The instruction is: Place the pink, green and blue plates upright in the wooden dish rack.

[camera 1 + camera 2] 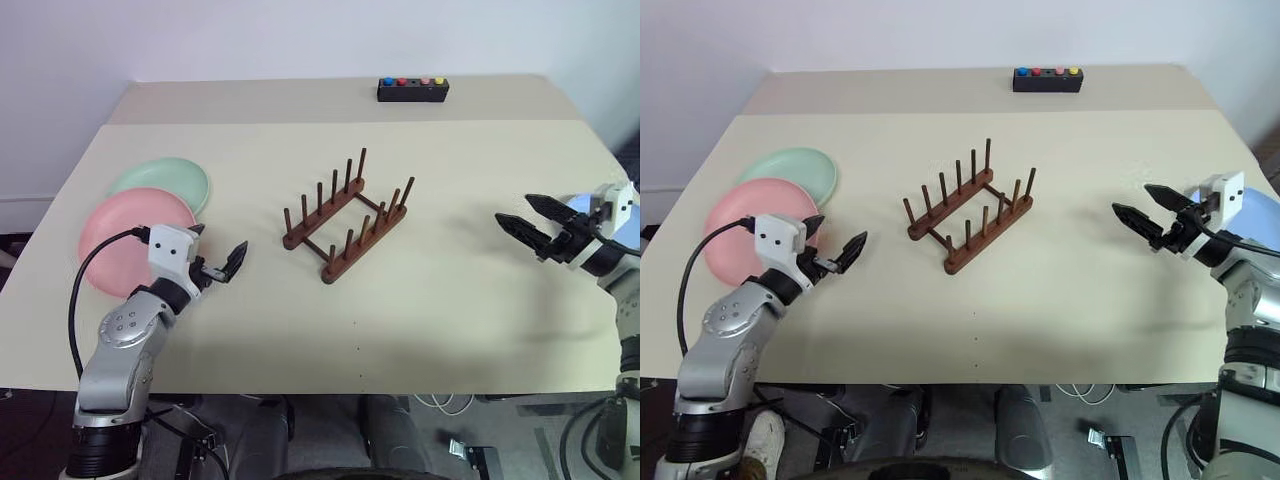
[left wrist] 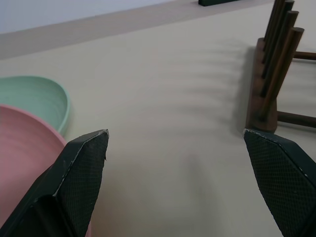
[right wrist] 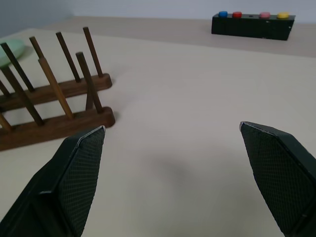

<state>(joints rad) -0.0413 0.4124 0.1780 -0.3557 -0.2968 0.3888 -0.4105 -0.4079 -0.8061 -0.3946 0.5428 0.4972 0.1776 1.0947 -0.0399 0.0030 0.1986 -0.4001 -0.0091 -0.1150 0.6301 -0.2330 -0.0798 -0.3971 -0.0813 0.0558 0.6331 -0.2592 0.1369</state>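
Dark brown wood marks the dish rack [image 1: 347,217], which stands empty near the middle of the beige table [image 1: 460,330], its two peg rows running diagonally; the pink plate [image 1: 120,238] lies flat near the table's left edge, overlapping the near rim of the green plate [image 1: 165,178] just behind it; the blue plate [image 1: 1258,216] shows as a pale sliver at the right edge, partly hidden behind the right arm; the left gripper [image 1: 222,260] hovers just beside the pink plate, pointing toward the rack, its jaws wide apart and holding nothing; the right gripper [image 1: 1148,214] hangs over bare table well right of the rack, jaws likewise spread and empty; a black box with coloured buttons [image 1: 412,89] sits at the far edge.
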